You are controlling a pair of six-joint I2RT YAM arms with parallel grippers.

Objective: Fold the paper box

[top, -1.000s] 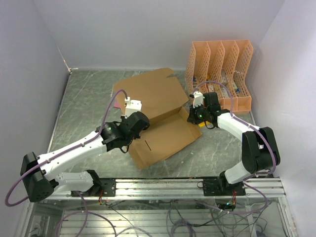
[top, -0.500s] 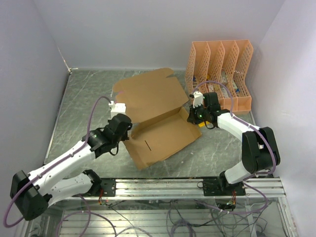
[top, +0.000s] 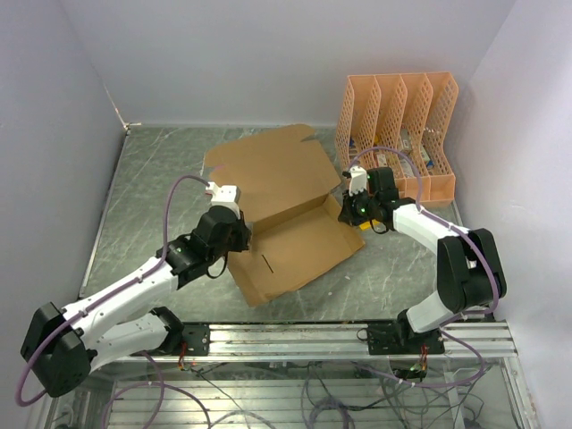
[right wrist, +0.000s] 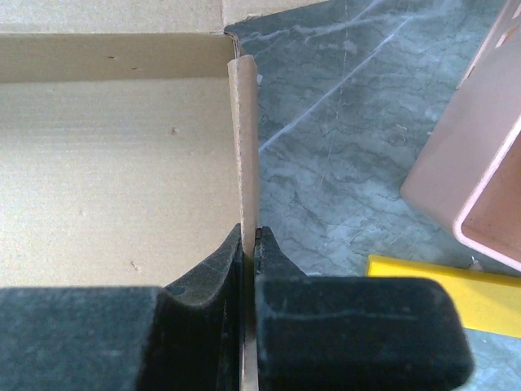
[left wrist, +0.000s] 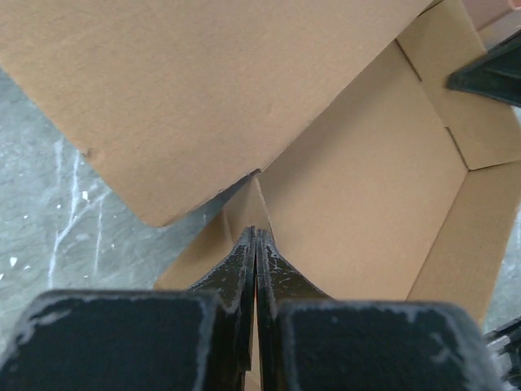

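The paper box (top: 299,243), brown corrugated cardboard, lies half formed in the middle of the table, with its large lid panel (top: 268,170) spread out behind it. My left gripper (top: 241,239) is at the box's left end. In the left wrist view it (left wrist: 256,234) is shut empty at the thin upright side flap (left wrist: 255,199), and a sliver of cardboard shows between the fingers. My right gripper (top: 345,208) is at the box's right end. There it (right wrist: 250,231) is shut on the upright side wall (right wrist: 244,138).
An orange lattice file organizer (top: 398,134) stands at the back right, close behind my right arm. A flat yellow piece (right wrist: 440,293) lies on the grey marbled table (top: 143,197) beside the box's right end. Plain walls enclose the left, back and right sides.
My left arm drew back to the left, then returned to the box's left end, with its gripper shut. The right arm and the box's right wall stayed put.
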